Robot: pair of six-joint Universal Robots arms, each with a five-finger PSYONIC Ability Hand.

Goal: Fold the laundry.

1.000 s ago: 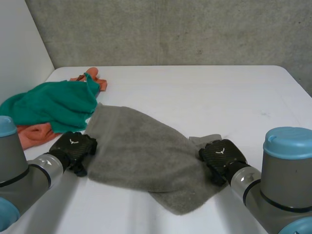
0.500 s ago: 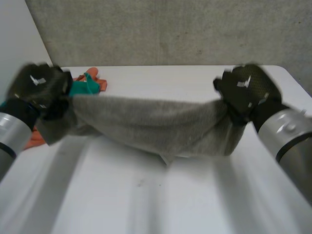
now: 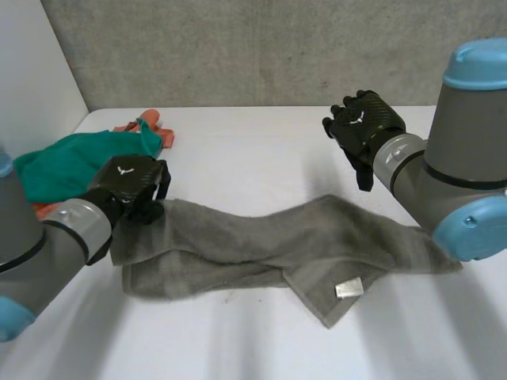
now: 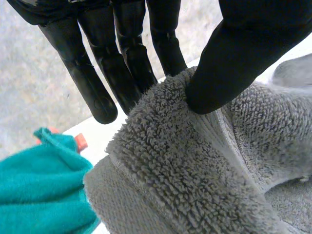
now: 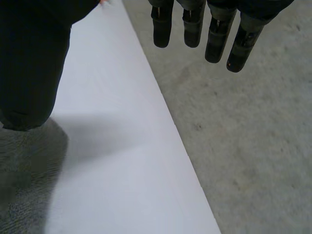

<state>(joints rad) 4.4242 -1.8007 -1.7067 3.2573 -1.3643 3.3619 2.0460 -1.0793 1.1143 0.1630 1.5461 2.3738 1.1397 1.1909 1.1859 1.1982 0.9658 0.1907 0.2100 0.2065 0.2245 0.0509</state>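
1. The left hand point(image 3: 127, 186) is low at the left side of the white table point(image 3: 261, 142), and it's clamped on the left end of the grey towel point(image 3: 261, 241).
2. Its wrist camera shows the pinch plainly. The thumb point(image 4: 239, 53) bears down on the thick pile and presses a bunched fold of the towel's edge against the fingers point(image 4: 97, 83).
3. The towel lies rumpled across the middle of the table, running from that left hand over toward the right arm point(image 3: 451, 190). It's partly doubled over on itself, nowhere near flat.
4. One pointed corner sticks out toward the front edge, with a small pale label point(image 3: 348, 287) lying on it.
5. The towel's right end slips out of sight behind the right arm.
6. The right hand point(image 3: 360, 127) is up in the air over the back right part of the table, clear of the cloth.
7. That hand's fingers hang loose and fairly straight with the thumb held wide, and there's nothing in its grasp.
8. Its wrist camera shows bare table under the palm, with a patch of grey towel just below the thumb. Past the fingertips is the table's edge and then a concrete surface point(image 5: 243, 146).
9. At the back left, a green cloth point(image 3: 71, 162) is heaped over an orange cloth point(image 3: 154, 131), and the green one lies just beside the pinched end of the towel.
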